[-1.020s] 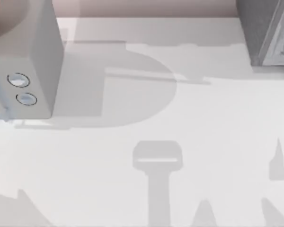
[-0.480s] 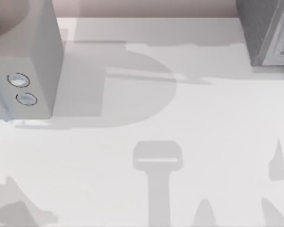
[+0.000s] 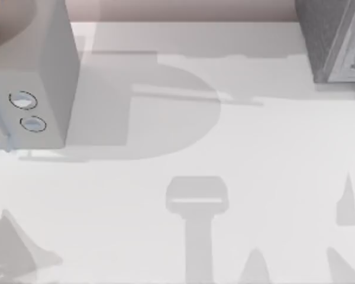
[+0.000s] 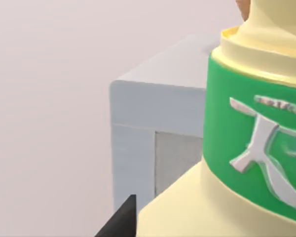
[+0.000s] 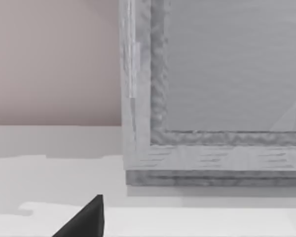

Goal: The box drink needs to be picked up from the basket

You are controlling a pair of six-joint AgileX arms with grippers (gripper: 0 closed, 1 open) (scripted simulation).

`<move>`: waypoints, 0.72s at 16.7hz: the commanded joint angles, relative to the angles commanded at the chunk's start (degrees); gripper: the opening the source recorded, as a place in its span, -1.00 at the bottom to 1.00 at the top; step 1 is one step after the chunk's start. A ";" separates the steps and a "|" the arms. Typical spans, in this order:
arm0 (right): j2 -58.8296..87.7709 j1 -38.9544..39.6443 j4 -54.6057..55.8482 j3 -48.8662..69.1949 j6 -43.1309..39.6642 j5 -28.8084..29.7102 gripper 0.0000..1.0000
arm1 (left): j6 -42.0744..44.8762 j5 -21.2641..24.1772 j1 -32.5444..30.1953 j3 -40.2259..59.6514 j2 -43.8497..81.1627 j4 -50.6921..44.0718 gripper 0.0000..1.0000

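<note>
Drink bottle [image 4: 256, 143], cream with a green band, is seen close before the left claw [image 4: 119, 221], with a white appliance [image 4: 153, 128] behind it. Whether that claw or the right claw [image 5: 84, 222] is wide or narrow cannot be told.

place: rendered kitchen-like tabletop | cues: white table [image 3: 266, 154]; grey microwave-like appliance [image 3: 32, 89]

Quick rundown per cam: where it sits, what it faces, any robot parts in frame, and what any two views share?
Top view: above the table, looking down; grey appliance with two dials at left, grey cabinet at far right; arm shadows fall on the tabletop.
Left wrist view: on my left arm, close on a cream bottle with green label, the grey appliance behind; one dark tool fingertip.
Right wrist view: on my right arm, facing the grey cabinet; one dark tool fingertip.
Shared: the appliance in top and left wrist; the cabinet in top and right wrist.
</note>
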 joint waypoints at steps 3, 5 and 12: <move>0.00 0.00 0.00 0.00 0.00 0.00 1.00 | 0.01 -0.04 -0.04 -0.03 0.14 0.13 -1.00; 0.00 0.00 0.00 0.00 0.00 0.00 1.00 | 0.01 -0.04 -0.04 -0.03 0.14 0.13 -0.85; 0.00 0.00 0.00 0.00 0.00 0.00 1.00 | 0.01 -0.04 -0.04 -0.03 0.14 0.13 0.21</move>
